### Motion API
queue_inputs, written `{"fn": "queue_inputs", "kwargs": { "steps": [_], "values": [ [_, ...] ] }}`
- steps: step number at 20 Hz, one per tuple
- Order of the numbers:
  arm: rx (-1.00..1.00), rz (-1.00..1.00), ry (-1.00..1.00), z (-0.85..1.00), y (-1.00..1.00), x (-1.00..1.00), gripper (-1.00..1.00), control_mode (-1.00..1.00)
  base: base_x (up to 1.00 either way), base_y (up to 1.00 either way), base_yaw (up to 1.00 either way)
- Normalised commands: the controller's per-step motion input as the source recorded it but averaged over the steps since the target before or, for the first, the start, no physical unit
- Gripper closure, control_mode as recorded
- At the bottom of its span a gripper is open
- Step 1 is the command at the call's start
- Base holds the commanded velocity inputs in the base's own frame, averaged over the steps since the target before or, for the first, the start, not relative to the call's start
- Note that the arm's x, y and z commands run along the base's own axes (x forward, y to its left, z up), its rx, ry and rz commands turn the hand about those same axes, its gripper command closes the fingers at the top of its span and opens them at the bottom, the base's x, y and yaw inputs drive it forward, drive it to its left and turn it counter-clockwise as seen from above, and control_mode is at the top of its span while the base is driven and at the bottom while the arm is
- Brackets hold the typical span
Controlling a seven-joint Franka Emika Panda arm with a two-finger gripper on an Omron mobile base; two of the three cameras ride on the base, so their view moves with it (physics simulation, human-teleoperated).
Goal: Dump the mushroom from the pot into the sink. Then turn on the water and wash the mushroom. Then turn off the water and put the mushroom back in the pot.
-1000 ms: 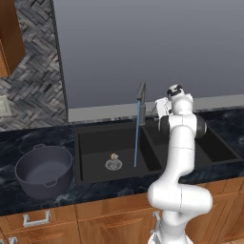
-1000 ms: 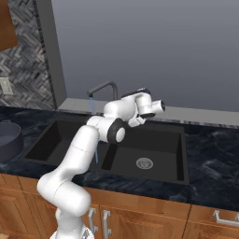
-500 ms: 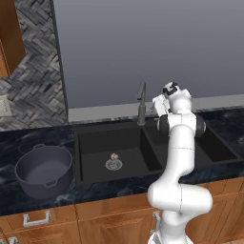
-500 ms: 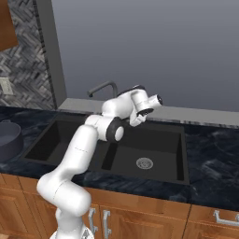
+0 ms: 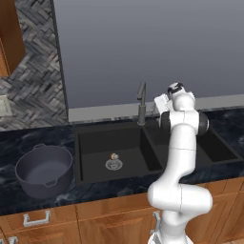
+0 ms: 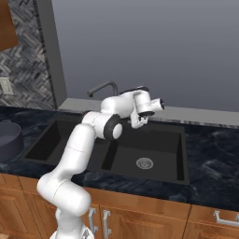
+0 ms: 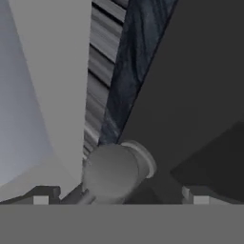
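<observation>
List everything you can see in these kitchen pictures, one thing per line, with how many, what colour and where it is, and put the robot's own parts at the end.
mushroom: one, brown cap and pale stem, on the floor of the sink's left basin, beside the drain.
pot: one, dark grey-blue, upright on the counter left of the sink.
sink: one, matte black, two basins, set in the counter.
drains: two, silver, one in each basin.
faucet: one, grey metal, behind the sink; no stream visible.
counter: one, dark marbled.
cabinets: wood, below the counter, with silver handles.
wall outlet: one, pale, on the grey herringbone tiles at left.
arm: one, white, dark joints.
hand: one, open, close to the faucet.
</observation>
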Motion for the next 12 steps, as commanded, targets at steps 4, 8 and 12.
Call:
{"fn": "queue_inputs", "kwargs": {
  "steps": [4,8,12],
  "values": [
    [0.00,0.00,-0.44,0.46,-0.16,-1.00,-1.00,-1.00,0.00,0.00,0.00],
    [0.00,0.00,-0.45,0.78,0.01,-0.92,-1.00,-1.00,0.00,0.00,0.00],
    [-0.01,0.00,-0.41,1.00,0.04,-0.58,-1.00,-1.00,0.00,0.00,0.00]
  ]
}}
